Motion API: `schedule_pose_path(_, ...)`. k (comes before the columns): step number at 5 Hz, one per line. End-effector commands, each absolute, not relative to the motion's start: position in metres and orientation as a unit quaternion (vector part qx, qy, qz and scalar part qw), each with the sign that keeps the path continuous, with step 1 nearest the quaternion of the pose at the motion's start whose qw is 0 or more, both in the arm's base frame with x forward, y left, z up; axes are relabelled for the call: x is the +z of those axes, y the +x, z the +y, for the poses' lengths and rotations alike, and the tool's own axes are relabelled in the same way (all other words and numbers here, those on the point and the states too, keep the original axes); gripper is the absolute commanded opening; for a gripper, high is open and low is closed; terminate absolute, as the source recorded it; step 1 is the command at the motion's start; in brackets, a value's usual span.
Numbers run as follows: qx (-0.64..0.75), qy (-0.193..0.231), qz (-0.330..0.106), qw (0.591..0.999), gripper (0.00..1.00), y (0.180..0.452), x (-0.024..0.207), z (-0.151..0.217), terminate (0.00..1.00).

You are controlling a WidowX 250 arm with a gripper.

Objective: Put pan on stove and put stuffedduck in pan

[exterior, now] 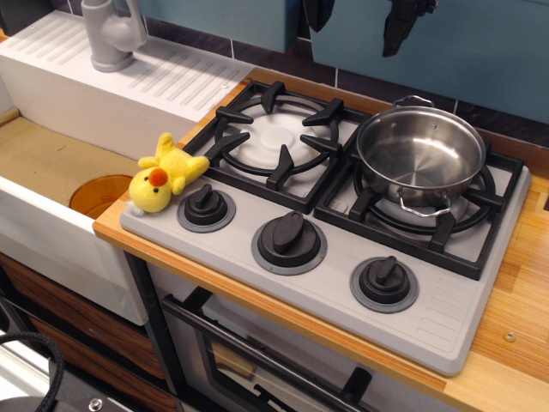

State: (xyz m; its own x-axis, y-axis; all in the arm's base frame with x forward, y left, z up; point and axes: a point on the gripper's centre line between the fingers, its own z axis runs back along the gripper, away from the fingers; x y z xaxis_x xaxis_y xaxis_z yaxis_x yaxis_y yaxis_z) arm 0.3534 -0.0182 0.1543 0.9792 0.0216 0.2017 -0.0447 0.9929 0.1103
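The pan (pixel 420 156) is a shiny steel pot with two wire loop handles. It stands upright and empty on the right burner of the stove (pixel 446 318). The stuffedduck (pixel 163 178) is yellow with an orange beak and lies on the stove's front left corner, beside the left knob (pixel 206 209). My gripper (pixel 364 19) shows only as two black fingers at the top edge, above and behind the pan. The fingers stand apart with nothing between them.
The left burner grate (pixel 276 137) is bare. A white sink (pixel 51 163) lies to the left, with a grey faucet (pixel 111 34) and a round orange disc (pixel 97 194) in the basin. A wooden counter (pixel 523 292) borders the stove on the right.
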Motion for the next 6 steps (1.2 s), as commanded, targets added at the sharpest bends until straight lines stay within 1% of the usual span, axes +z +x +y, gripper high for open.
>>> schedule_pose_path(1,0.017,0.057,-0.101,0.993,1.00,0.353,0.154,-0.018,0.00)
schedule_pose_path(3,0.020,0.048,-0.136,0.989,1.00,0.359,0.117,-0.020,0.00)
schedule_pose_path(5,0.019,0.042,-0.147,0.988,1.00,0.357,0.101,-0.022,0.00)
schedule_pose_path(6,0.017,0.040,-0.159,0.986,1.00,0.361,0.088,-0.023,0.00)
